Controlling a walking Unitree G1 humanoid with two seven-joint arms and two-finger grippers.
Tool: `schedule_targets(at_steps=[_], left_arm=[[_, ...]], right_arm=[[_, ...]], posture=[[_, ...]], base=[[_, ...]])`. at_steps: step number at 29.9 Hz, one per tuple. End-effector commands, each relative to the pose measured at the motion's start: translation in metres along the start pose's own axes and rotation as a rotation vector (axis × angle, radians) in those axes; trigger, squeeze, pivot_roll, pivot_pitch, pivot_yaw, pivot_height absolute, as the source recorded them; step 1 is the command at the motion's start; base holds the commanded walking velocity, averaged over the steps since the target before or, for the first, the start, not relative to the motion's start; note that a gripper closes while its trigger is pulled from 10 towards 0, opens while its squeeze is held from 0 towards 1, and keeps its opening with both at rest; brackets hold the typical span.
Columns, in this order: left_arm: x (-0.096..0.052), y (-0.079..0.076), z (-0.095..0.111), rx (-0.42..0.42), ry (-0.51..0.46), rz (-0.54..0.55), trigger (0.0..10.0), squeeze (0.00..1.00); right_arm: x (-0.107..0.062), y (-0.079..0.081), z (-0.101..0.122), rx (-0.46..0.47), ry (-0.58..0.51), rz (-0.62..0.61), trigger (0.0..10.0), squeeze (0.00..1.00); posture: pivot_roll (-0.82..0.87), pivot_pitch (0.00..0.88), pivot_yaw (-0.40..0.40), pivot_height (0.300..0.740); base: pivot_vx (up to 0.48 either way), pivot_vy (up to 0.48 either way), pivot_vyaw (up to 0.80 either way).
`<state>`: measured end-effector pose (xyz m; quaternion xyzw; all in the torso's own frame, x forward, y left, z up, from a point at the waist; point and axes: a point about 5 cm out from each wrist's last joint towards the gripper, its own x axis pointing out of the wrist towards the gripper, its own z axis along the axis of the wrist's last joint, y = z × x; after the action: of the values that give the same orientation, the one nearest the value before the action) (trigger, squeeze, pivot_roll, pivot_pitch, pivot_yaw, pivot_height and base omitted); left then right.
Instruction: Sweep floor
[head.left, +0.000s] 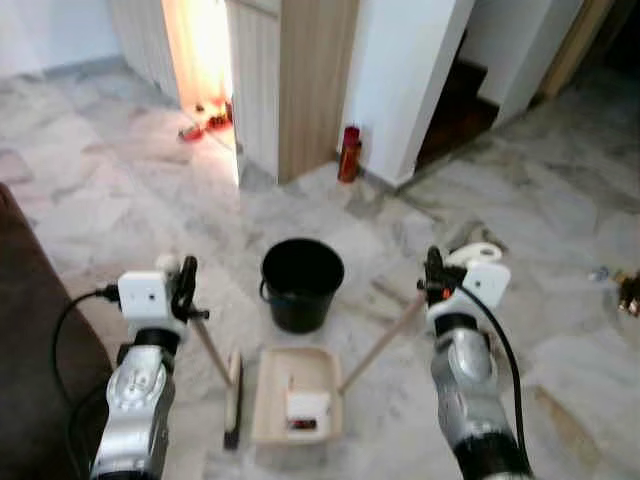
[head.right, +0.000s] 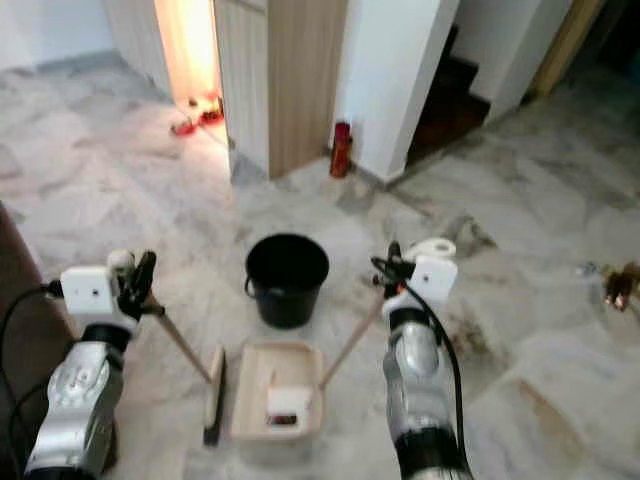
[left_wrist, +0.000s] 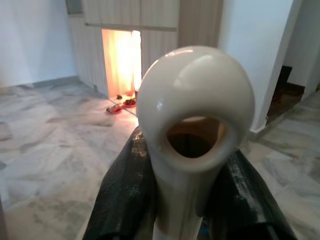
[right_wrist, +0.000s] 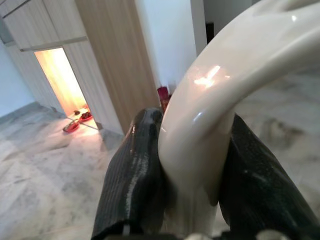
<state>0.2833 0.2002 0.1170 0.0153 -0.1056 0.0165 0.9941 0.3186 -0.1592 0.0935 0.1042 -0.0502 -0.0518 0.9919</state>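
Gripping the broom (head.left: 232, 395) handle, the left gripper (head.left: 184, 287) sits at eight o'clock of the head view; the right gripper (head.left: 434, 277) clamps the dustpan (head.left: 296, 398) handle at four. A white scrap (head.left: 307, 407) lies in the pan, so emptying into the black bucket (head.left: 301, 284) at twelve seems next. A red bottle (head.left: 349, 153) stands clear. Left wrist: fingers (left_wrist: 122, 200) pinch the cream handle end (left_wrist: 195, 112). Right wrist: fingers (right_wrist: 135, 175) squeeze the dustpan's grip (right_wrist: 215, 110).

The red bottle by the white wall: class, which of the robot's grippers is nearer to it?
Right. The right gripper holds the dustpan handle below and slightly right of the red bottle; the left gripper, on the broom handle, is farther off to the left.
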Motion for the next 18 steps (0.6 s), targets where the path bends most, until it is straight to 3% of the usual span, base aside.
schedule_targets(at_steps=[1, 9, 15, 18], left_arm=[[0.004, -0.007, 0.01, -0.008, -0.05, -0.022, 10.0, 0.0], [0.005, -0.009, 0.01, 0.003, -0.051, -0.037, 10.0, 0.0], [0.006, -0.011, 0.01, -0.002, -0.051, -0.04, 10.0, 0.0], [0.006, -0.011, 0.01, -0.002, -0.051, -0.039, 10.0, 0.0]], right_arm=[[0.003, -0.003, 0.013, 0.009, -0.059, -0.009, 10.0, 0.0], [0.009, -0.004, 0.018, -0.021, -0.079, -0.001, 10.0, 0.0], [0.022, -0.013, 0.034, -0.133, -0.128, 0.007, 10.0, 0.0], [0.028, -0.017, 0.042, -0.139, -0.151, -0.001, 10.0, 0.0]], posture=[[0.06, 0.0, -0.068, 0.74], [0.06, 0.0, -0.07, 0.74], [0.06, 0.0, -0.072, 0.74], [0.06, 0.0, -0.072, 0.74]], base=[[0.0, 0.0, 0.0], [0.0, 0.0, 0.0], [0.0, 0.0, 0.0], [0.0, 0.0, 0.0]])
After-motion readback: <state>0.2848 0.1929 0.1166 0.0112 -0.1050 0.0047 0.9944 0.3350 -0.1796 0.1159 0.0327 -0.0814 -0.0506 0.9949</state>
